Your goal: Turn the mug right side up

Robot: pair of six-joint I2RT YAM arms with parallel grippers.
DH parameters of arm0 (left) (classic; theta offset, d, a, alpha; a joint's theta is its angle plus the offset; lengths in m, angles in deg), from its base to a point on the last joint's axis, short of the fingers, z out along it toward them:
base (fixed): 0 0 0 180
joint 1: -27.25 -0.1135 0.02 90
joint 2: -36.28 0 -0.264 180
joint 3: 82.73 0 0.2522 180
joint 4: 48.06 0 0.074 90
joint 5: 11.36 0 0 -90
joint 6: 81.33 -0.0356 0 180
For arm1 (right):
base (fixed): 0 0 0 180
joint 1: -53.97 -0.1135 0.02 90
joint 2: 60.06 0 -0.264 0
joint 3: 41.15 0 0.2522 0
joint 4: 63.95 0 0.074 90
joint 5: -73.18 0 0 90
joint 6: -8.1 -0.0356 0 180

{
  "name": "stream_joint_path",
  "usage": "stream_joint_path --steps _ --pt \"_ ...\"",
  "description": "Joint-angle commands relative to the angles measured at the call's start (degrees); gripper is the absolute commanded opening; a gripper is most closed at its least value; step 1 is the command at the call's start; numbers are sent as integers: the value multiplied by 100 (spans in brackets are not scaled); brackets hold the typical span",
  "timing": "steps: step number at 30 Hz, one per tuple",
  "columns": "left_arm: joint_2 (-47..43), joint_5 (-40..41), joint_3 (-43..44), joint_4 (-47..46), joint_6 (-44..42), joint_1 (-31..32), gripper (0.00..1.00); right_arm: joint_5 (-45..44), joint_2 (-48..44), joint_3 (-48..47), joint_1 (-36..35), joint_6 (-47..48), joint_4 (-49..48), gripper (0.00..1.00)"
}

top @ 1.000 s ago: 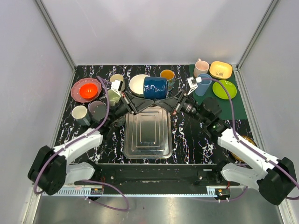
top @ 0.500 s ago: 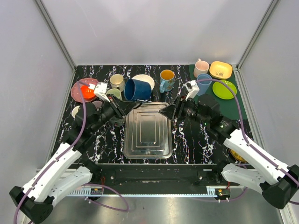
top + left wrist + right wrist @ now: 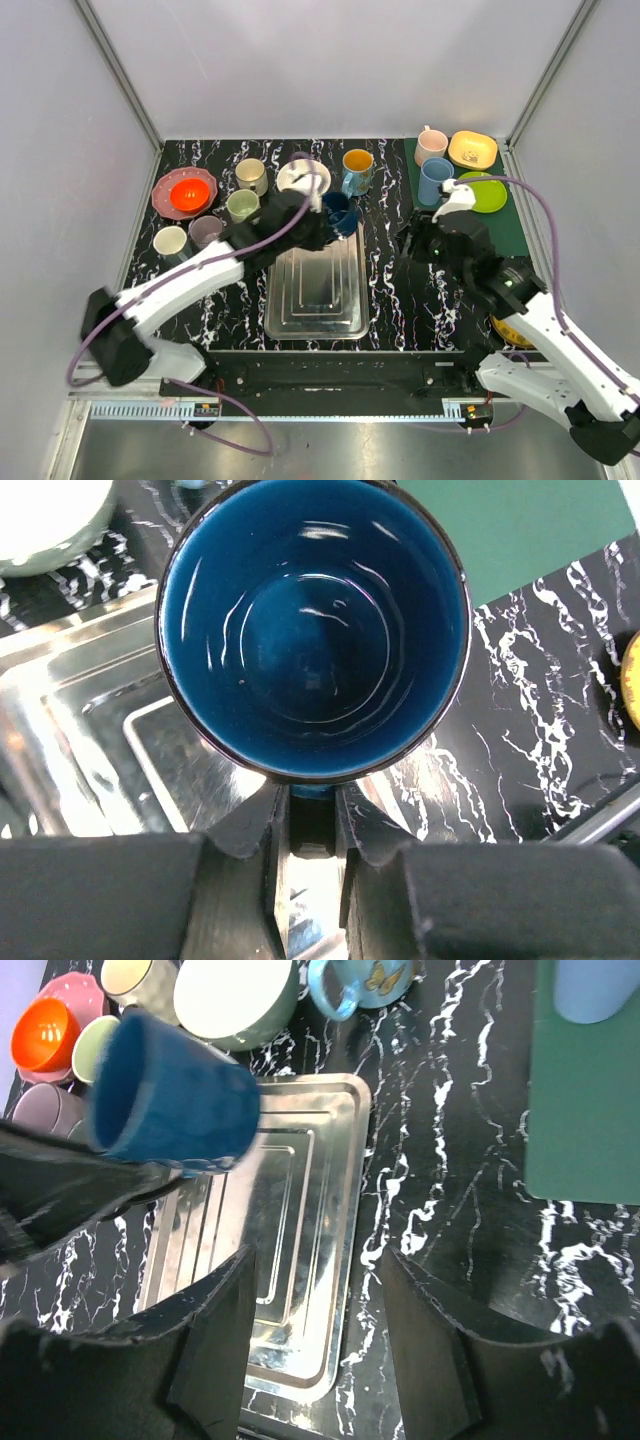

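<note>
blue mug (image 3: 338, 213) is at centre of the top view, held off the counter (image 3: 400, 300) over the upper edge of the metal tray (image 3: 275, 320), just below the white bowl (image 3: 296, 178). the left tool (image 3: 312, 805) has its fingers pressed together on a narrow blue piece just under the mug's rim, judged to be the handle. gripping there leaves the body free to swing as the wrist rolls, and keeps the fingers out of the mouth. the left wrist view looks straight down into the glazed interior, so the mouth faces back along the tool. in the right wrist view the mug is tilted, mouth toward the upper left of that frame and base toward the right. judged neither inverted nor upright: partway through the turn. cannot tell whether any part of it touches the tray, but it looks clear. the right tool (image 3: 320, 1360) has its fingers spread with nothing between them. it sits at right of centre in the top view, well apart from the mug, near the edge of the green mat (image 3: 500, 235). likely parked there to stay out of the left arm's way. next step as judged: roll the wrist until the mouth faces up, lower the base onto the tray or bare counter, then let go. risk: the handle slipping in so narrow a pinch, and the nearby bowl and cups crowding the set-down.
</note>
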Motion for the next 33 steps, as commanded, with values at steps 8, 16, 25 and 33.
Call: stream_joint_path --steps 8,16,25,33 --pt "2804 631 2625 -689 -749 357 0 -888 -822 -340 -17 313 832 59" --pt "4562 824 4330 -338 -1118 462 0 -818 -901 -111 -26 287 832 59" --pt "5802 1351 5562 234 -1496 489 0 -888 -1059 -58 -17 322 937 59" --pt "6286 1229 5844 313 -1444 418 0 -941 -1244 -111 -17 358 1034 59"
